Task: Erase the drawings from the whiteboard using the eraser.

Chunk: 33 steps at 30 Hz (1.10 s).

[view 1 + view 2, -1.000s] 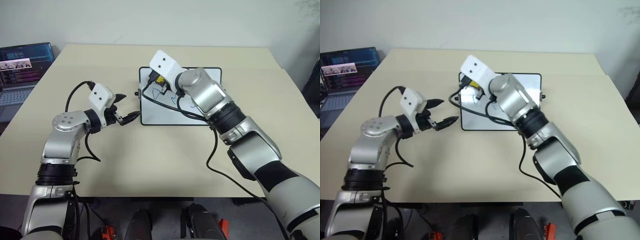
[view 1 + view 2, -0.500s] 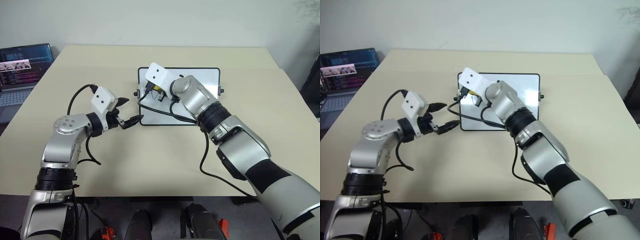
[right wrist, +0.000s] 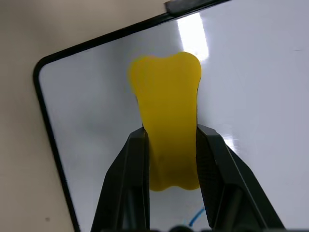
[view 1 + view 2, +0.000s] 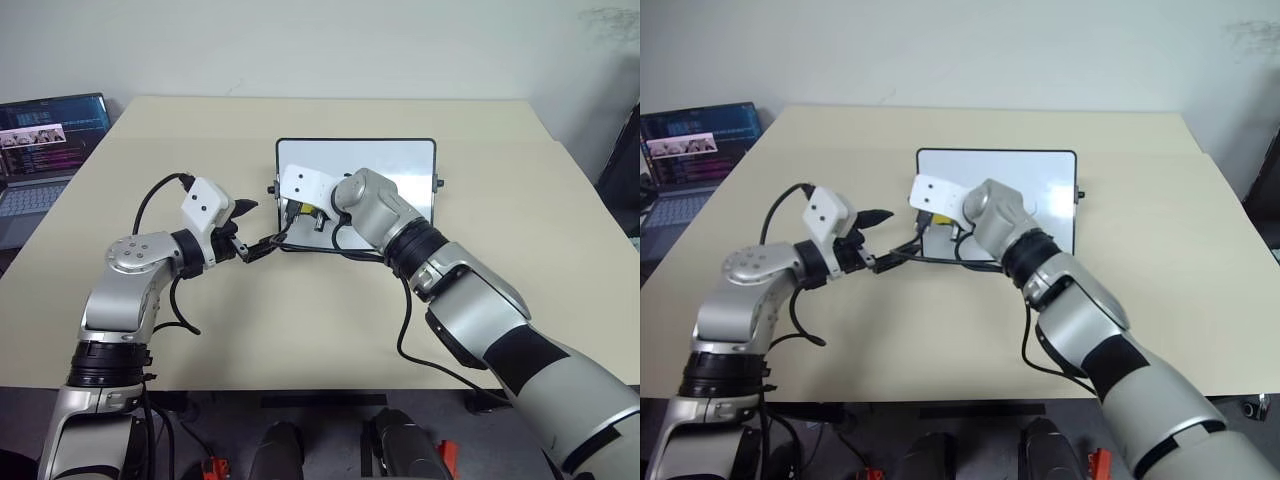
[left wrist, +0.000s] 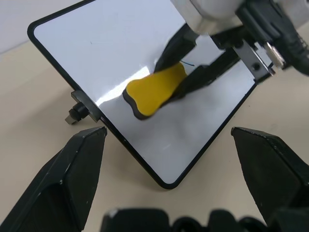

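The whiteboard (image 4: 400, 165) lies flat at the table's middle, and its face looks white in the head views. My right gripper (image 3: 171, 133) is shut on the yellow eraser (image 3: 166, 111) and presses it onto the board's near left part (image 5: 157, 89). A short blue stroke of the drawings (image 3: 198, 216) shows beside the eraser's gripped end, partly hidden by the fingers. My left gripper (image 4: 255, 226) stands open at the board's near left corner, holding nothing. Its fingers (image 5: 72, 179) flank that corner.
An open laptop (image 4: 50, 140) stands off the table's left edge. The beige table (image 4: 300, 320) has bare room in front of and to both sides of the board. Small knobs (image 4: 441, 183) stick out of the board's sides. Black cables hang from both wrists.
My right gripper has come down and toward me with the eraser, from the board's far left part to its near left part. The left gripper has stayed put.
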Each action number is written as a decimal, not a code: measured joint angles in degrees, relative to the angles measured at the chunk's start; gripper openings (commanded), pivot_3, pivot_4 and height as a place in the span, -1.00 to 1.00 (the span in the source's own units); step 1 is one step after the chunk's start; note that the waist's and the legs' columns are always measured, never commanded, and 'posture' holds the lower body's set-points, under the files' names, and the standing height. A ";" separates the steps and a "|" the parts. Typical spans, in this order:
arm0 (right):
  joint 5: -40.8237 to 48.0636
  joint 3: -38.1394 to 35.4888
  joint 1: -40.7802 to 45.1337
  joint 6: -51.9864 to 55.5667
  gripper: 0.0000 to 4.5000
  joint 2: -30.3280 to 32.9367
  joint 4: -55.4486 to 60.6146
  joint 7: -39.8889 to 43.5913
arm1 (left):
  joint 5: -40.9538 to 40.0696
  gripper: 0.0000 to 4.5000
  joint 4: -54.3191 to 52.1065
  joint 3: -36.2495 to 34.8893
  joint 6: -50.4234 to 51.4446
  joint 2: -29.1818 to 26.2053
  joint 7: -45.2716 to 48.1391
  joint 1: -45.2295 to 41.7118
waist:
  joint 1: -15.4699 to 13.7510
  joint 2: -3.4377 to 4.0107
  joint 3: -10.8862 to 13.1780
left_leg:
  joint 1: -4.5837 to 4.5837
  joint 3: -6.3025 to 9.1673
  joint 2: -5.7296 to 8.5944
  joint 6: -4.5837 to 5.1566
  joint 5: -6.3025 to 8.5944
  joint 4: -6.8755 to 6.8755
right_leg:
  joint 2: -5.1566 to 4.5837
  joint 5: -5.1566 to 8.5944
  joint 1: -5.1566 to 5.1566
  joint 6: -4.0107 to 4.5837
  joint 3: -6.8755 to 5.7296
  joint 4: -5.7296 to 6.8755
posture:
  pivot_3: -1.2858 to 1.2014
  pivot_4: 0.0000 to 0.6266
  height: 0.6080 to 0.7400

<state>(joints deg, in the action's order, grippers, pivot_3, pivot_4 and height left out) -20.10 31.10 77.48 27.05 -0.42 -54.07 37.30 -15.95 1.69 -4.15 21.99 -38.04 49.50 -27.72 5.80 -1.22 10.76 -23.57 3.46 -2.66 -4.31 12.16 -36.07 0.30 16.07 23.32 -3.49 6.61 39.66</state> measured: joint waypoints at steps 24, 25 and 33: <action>7.85 -12.25 -14.47 26.31 -0.57 33.46 51.21 18.85 | -3.27 1.00 -0.86 -0.12 1.77 -3.30 5.59 -5.00 | -2.14 0.02 0.02 | -0.76 0.77 0.04 0.00 0.00 0.06 | -0.14 0.14 0.09 0.24 -0.93 -0.66 | 0.03 -0.52 1.00; 7.95 -13.28 -16.95 27.28 -0.57 36.94 52.76 19.19 | -3.26 1.00 -0.74 -0.29 1.80 -3.86 6.10 -5.25 | -2.36 0.03 0.03 | -0.77 0.76 0.07 0.00 0.00 0.07 | -0.17 0.14 0.09 0.24 -0.92 -0.69 | 0.03 -0.52 1.00; 10.40 -14.80 -27.54 27.43 -0.57 47.73 60.83 20.25 | -3.04 1.00 2.03 0.40 1.37 -4.09 7.63 -6.40 | -1.13 0.09 0.07 | -0.76 0.76 0.03 0.01 0.00 0.07 | -0.12 0.17 0.12 0.27 -0.90 -0.60 | 0.03 -0.52 1.00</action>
<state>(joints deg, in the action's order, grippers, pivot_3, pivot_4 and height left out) -9.70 16.30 49.94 54.49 47.31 6.76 57.56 -19.00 3.73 -3.75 23.36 -42.13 57.12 -34.12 4.66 -1.13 10.82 -24.33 4.22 -2.63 -4.30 12.16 -36.00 0.18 16.23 23.44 -3.22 5.72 39.06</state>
